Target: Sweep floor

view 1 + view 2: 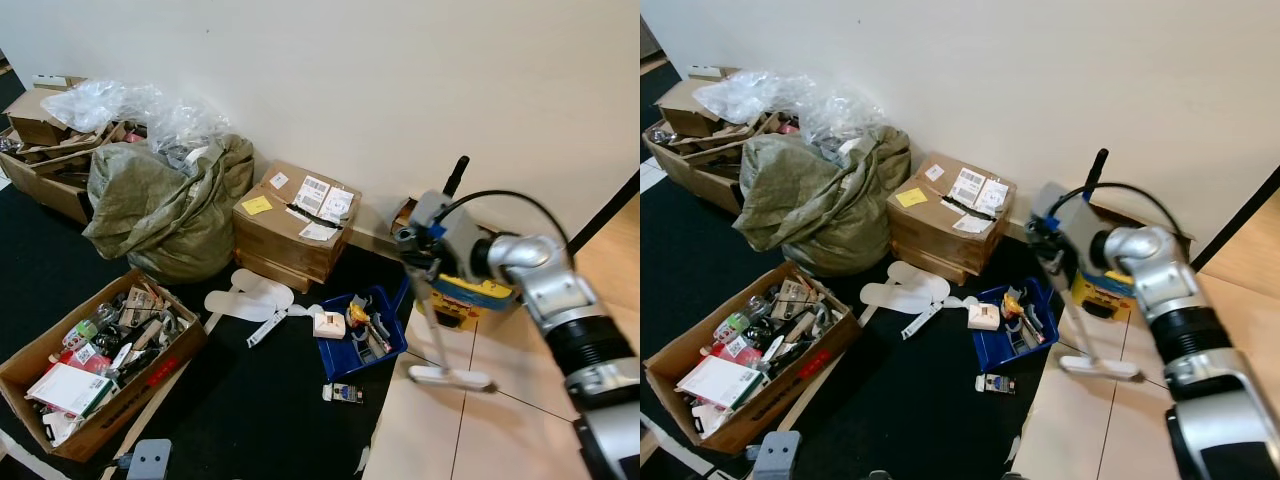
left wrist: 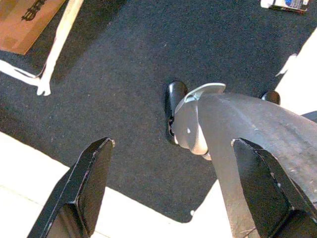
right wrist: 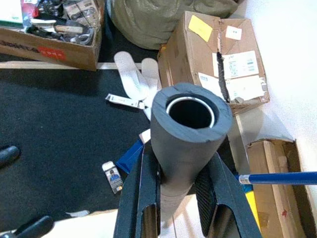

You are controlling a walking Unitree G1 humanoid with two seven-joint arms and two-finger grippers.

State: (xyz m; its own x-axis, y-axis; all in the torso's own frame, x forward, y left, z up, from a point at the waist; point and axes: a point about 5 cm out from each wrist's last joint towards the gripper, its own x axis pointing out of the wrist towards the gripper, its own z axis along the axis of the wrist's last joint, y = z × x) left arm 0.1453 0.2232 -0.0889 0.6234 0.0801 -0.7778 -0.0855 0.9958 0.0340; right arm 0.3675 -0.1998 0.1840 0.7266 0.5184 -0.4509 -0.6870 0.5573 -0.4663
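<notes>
The broom (image 1: 432,325) is standing nearly upright in front of the robot on its right side, its pale flat head (image 1: 450,377) resting on the light tile floor (image 1: 500,430) just beside the edge of the black carpet (image 1: 250,410). The right gripper (image 3: 178,193) is clamping the broom's padded grey handle (image 3: 189,129), with the two black fingers (image 3: 141,198) pressing against it from either side, as the right wrist view is showing. The left gripper (image 2: 173,193) is hanging idle over the carpet with its fingers spread wide apart and holding nothing. Just beside the broom head, a blue bin (image 1: 360,338) of small tools is sitting on the carpet, a small card-like packet (image 1: 342,393) is lying near it, and a yellow container (image 1: 470,298) is standing against the wall behind the handle. Further out, white shoe insoles (image 1: 250,295) are lying on the carpet, a taped cardboard box (image 1: 295,225) and a green sack (image 1: 165,205) are sitting at the wall, and an open box of clutter (image 1: 95,360) is occupying the near left. Risk assessment: a wide stroke toward the carpet is likely to strike the blue bin and spill its contents. The carpet edge may also catch the head, twisting the handle within the one-handed grip.
</notes>
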